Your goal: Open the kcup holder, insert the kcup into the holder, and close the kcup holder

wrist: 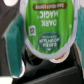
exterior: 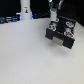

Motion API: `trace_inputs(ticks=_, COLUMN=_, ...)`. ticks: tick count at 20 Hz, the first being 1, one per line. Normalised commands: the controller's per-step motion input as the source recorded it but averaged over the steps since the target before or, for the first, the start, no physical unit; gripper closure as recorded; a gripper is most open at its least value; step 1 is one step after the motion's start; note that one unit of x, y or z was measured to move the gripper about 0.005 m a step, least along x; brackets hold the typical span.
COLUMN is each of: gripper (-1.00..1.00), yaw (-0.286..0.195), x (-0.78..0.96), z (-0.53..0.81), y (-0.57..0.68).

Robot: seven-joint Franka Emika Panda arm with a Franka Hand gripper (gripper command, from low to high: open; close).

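Gripping the kcup (wrist: 44, 27), the gripper (wrist: 44, 37) is presenting its two teal fingers (wrist: 14, 42) at either side of the pod in the wrist view, closed against its whitish body. We are reading the green foil top face-on; it is filling most of that picture, and printed lettering is showing on it. A small reddish patch is peeking out at the pod's lower rim, and we cannot tell what it belongs to.

Beneath the held pod, we are seeing dark round pod slots (wrist: 35, 64) of the kcup holder (exterior: 61, 32); whether the pod is touching a slot or hanging just above it, we cannot tell.

In the exterior view, the holder is sitting on the white table (exterior: 25, 60) toward the exterior view's right, with a drawer pulled out and its pale handle (exterior: 61, 42) facing the camera. Several pods are resting in the exposed rows. We are locating the gripper (exterior: 53, 22) directly over the holder's far end, where the arm is descending from the top of the frame. A white bottle-like object (exterior: 25, 11) is standing upright at the table's far edge, well apart from the holder.
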Motion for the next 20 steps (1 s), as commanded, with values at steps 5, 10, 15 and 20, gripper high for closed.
trace_inputs(ticks=5, gripper=1.00, yaw=0.036, x=0.02, z=-0.07, y=0.13)
trace_inputs(ticks=10, gripper=1.00, yaw=-0.010, x=0.33, z=0.37, y=0.24)
trace_inputs(ticks=15, gripper=1.00, yaw=-0.020, x=0.53, z=0.33, y=0.34)
trace_inputs(ticks=20, gripper=1.00, yaw=-0.015, x=0.60, z=0.22, y=0.44)
